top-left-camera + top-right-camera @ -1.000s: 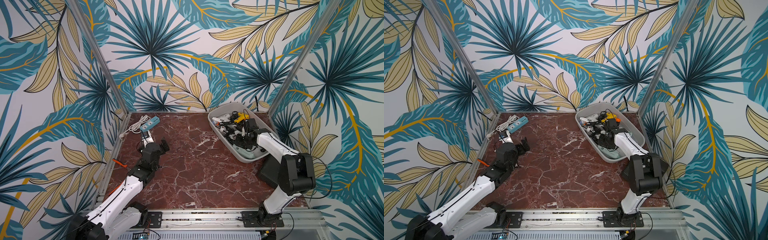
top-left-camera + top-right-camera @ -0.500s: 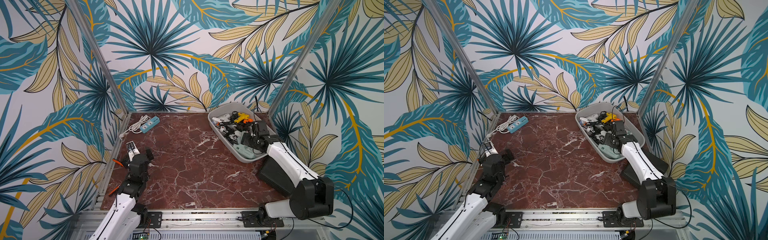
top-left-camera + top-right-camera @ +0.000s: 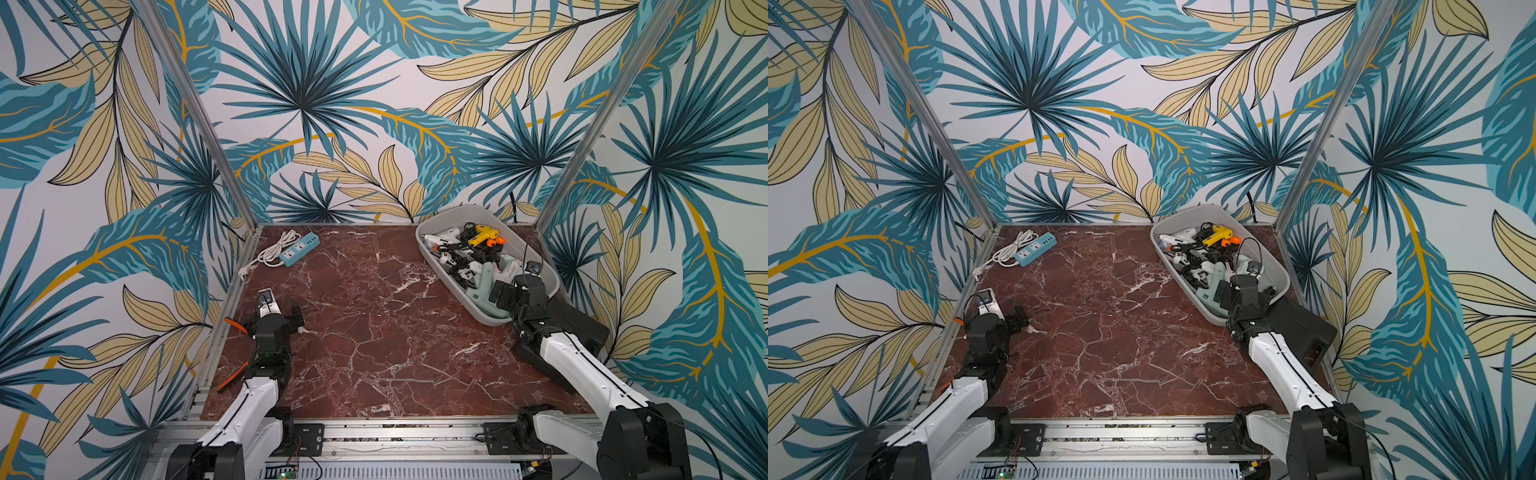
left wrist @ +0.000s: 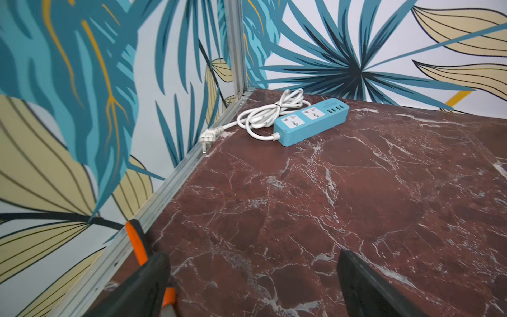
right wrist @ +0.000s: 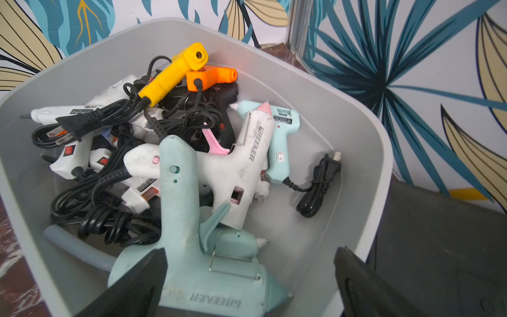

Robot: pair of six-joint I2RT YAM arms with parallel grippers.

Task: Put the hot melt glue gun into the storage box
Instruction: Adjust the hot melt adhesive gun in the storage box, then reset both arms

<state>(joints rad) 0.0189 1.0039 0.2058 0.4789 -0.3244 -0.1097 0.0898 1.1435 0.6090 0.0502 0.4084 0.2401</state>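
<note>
The storage box [image 3: 544, 266] [image 3: 1277, 270] [image 5: 384, 153] is a light grey tub at the back right of the marble table, in both top views. Several glue guns with black cords lie inside it. A large mint-green hot melt glue gun [image 5: 186, 247] [image 3: 478, 291] [image 3: 1209, 291] rests at the box's near end, free of any grip. My right gripper [image 5: 251, 255] [image 3: 505, 293] hangs just above that gun, open, with nothing between its fingers. My left gripper [image 4: 252, 263] [image 3: 274, 318] [image 3: 992, 318] is open over bare marble at the front left.
A blue power strip [image 3: 299, 249] [image 4: 310, 122] with a coiled white cord lies at the back left. A flat black case [image 3: 582, 328] [image 5: 439, 247] lies beside the box under my right arm. Aluminium posts and patterned walls close in the table.
My right gripper went from shut to open and drew back to the box's near end. My left arm pulled away from the power strip toward the front left.
</note>
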